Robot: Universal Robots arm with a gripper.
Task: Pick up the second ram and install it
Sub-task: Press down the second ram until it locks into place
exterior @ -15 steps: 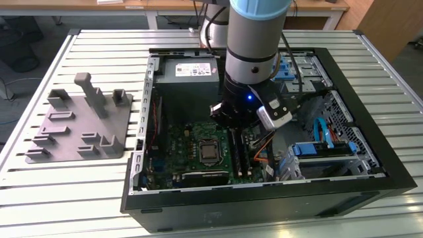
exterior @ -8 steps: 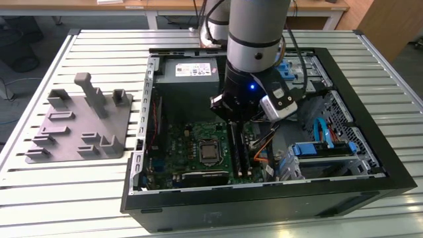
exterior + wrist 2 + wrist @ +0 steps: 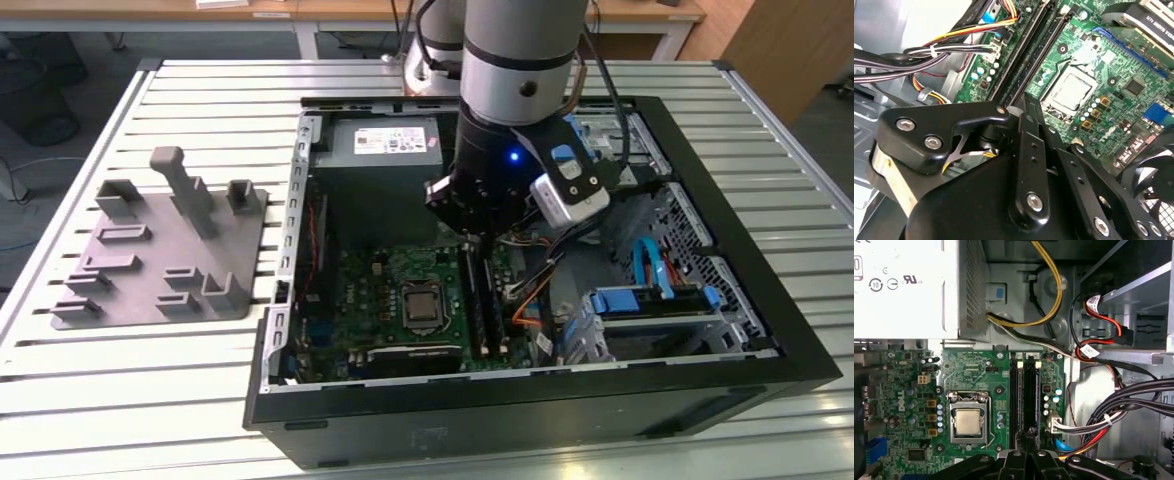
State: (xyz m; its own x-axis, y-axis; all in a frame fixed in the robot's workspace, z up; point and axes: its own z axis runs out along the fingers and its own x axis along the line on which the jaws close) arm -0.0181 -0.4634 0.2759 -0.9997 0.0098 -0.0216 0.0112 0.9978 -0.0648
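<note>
My gripper [image 3: 478, 238] hangs inside the open computer case [image 3: 747, 330], over the end of the memory slots nearest the power supply. In both wrist views its fingers [image 3: 1027, 436] [image 3: 1026, 100] stand close together, and nothing shows between them. Two long dark strips [image 3: 1022, 395] [image 3: 486, 300] [image 3: 1024, 55] lie side by side in the slots on the green motherboard [image 3: 380, 275]. I cannot tell which of them is the second ram. In the first wrist view, pale latches [image 3: 1038, 363] sit at the slots' far end.
A grey fixture with upright posts [image 3: 160, 250] stands on the slatted table at the exterior view's left, with no strip in it. Beside the slots are the processor socket [image 3: 968, 421], bundled cables [image 3: 1119, 405], the power supply [image 3: 387, 140] and a blue drive bracket [image 3: 654, 300].
</note>
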